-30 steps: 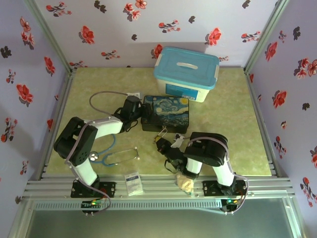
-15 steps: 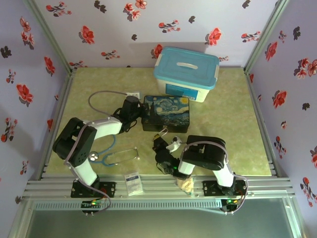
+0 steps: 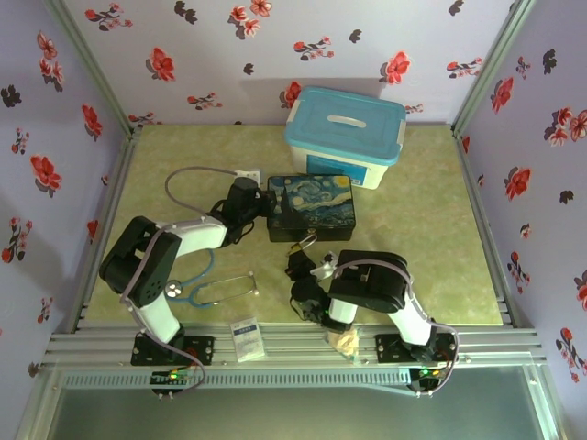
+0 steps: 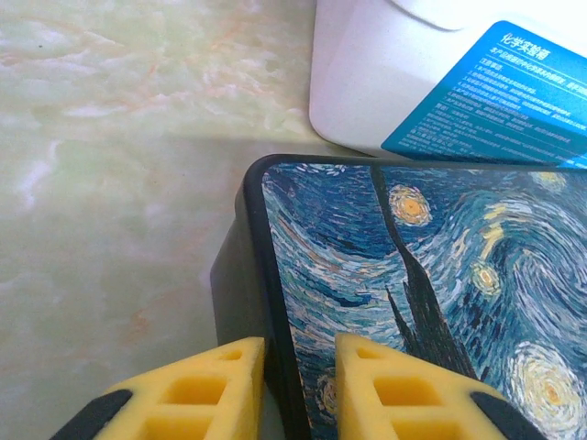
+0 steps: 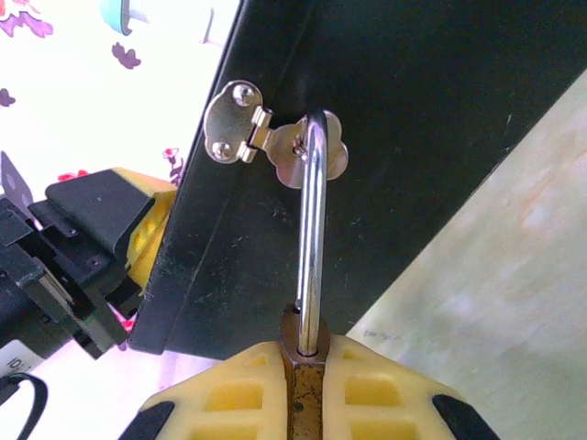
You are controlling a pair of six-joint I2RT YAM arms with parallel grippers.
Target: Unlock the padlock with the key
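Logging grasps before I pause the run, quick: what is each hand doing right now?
Left hand: closing on the tin, not yet gripping its side wall.
Right hand: closed on the padlock, gripping its body.

From my console, the green marbled table point(image 3: 440, 211) sits boxed on its left, far and right sides by lavender walls point(image 3: 229, 55) printed with red and dark flowers. Aluminium posts point(image 3: 89, 64) rise from its far corners, and slotted rails point(image 3: 486, 341) line its near edge. The light is soft and even.
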